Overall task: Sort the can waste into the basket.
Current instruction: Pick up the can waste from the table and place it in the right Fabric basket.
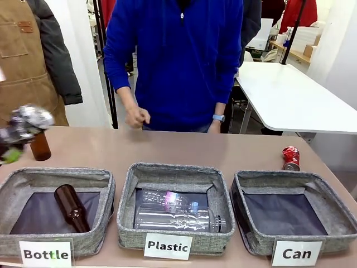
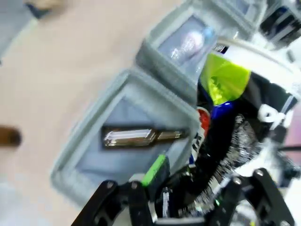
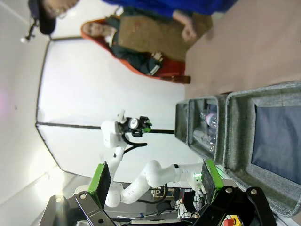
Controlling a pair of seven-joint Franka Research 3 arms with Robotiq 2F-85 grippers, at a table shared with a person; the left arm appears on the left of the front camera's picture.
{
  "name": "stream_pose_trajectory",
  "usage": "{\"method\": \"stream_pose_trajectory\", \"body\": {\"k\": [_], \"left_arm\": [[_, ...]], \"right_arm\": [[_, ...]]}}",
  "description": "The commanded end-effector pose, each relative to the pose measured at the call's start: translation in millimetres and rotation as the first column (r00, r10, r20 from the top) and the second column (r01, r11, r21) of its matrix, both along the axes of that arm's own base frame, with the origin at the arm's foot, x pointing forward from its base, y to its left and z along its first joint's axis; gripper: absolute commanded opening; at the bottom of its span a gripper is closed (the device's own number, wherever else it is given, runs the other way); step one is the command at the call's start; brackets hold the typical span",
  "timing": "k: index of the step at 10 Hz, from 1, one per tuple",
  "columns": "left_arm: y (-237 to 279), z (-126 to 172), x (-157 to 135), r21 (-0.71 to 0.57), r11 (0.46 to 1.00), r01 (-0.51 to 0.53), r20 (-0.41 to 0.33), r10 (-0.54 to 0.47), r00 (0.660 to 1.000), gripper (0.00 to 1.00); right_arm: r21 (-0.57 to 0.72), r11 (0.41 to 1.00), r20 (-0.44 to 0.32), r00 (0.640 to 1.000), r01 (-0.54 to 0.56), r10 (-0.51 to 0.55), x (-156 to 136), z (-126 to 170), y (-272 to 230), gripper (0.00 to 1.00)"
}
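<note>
So the tan table (image 1: 111, 148) is carrying three grey fabric bins sitting side by side along the near edge. The bottle bin (image 1: 56, 177) is sitting on the left, the plastic bin (image 1: 175, 169) in the middle and the can bin (image 1: 279, 177) on the right, each one showing a white label (image 1: 168, 246) at its front. A crushed red can (image 1: 290, 158) is lying on the bare top just behind the can bin's far right corner, and a brown bottle (image 1: 40, 147) is standing upright way over at the far left, behind the bottle bin.
</note>
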State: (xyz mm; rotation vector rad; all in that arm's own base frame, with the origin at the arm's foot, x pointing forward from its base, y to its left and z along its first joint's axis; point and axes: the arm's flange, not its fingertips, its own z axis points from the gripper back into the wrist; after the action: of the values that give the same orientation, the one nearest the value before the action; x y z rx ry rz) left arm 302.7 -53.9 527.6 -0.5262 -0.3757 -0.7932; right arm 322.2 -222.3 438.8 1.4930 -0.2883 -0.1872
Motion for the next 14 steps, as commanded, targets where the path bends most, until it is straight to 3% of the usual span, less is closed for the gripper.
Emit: {"method": "stream_pose_trajectory", "body": {"k": [1, 2, 5, 7, 9, 10, 11, 12, 14], "left_arm": [[-98.9, 13.3, 47.9, -0.002, 0.999, 0.038, -0.007, -0.038, 0.999, 0.30], [-168.0, 14.8, 59.9, 0.040, 0.984, 0.171, -0.025, -0.170, 0.985, 0.30], [-339.5, 9.1, 79.9, 0.131, 0.967, 0.218, -0.015, -0.218, 0.976, 0.30], [-437.8, -16.4, 90.2, 0.194, 0.947, 0.257, -0.061, -0.249, 0.966, 0.30], [-502.8, -47.8, 102.2, 0.237, 0.921, 0.310, -0.112, -0.291, 0.950, 0.30], [-528.0, -63.1, 104.5, 0.247, 0.914, 0.322, -0.093, -0.308, 0.947, 0.30], [-557.3, -81.1, 104.4, 0.231, 0.913, 0.337, -0.080, -0.328, 0.941, 0.30], [-580.0, -95.4, 103.7, 0.224, 0.910, 0.349, -0.050, -0.347, 0.936, 0.30], [-619.2, -121.8, 102.8, 0.232, 0.924, 0.305, 0.027, -0.319, 0.947, 0.30]], "right_arm": [[-0.010, 1.000, 0.020, 1.000, -0.011, 0.011, -1.3, 2.2, -1.2, 1.00], [-0.010, 1.000, 0.020, 1.000, -0.011, 0.011, -1.3, 2.2, -1.2, 1.00], [-0.010, 1.000, 0.020, 1.000, -0.011, 0.011, -1.3, 2.2, -1.2, 1.00], [-0.010, 1.000, 0.020, 1.000, -0.011, 0.011, -1.3, 2.2, -1.2, 1.00], [0.000, 1.000, 0.000, 1.000, -0.001, 0.001, 0.0, 0.3, 0.0, 1.00], [0.100, 0.992, 0.010, 0.997, 0.075, -0.076, -10.4, 0.4, -55.4, 1.00], [0.054, 0.975, 0.032, 0.976, 0.214, -0.216, -21.7, 2.6, -120.3, 1.00], [0.003, 0.967, 0.064, 0.965, 0.256, -0.256, -33.9, 6.9, -157.8, 1.00], [-0.050, 0.971, 0.113, 0.968, 0.233, -0.226, -47.9, -0.5, -191.3, 1.00]]}}
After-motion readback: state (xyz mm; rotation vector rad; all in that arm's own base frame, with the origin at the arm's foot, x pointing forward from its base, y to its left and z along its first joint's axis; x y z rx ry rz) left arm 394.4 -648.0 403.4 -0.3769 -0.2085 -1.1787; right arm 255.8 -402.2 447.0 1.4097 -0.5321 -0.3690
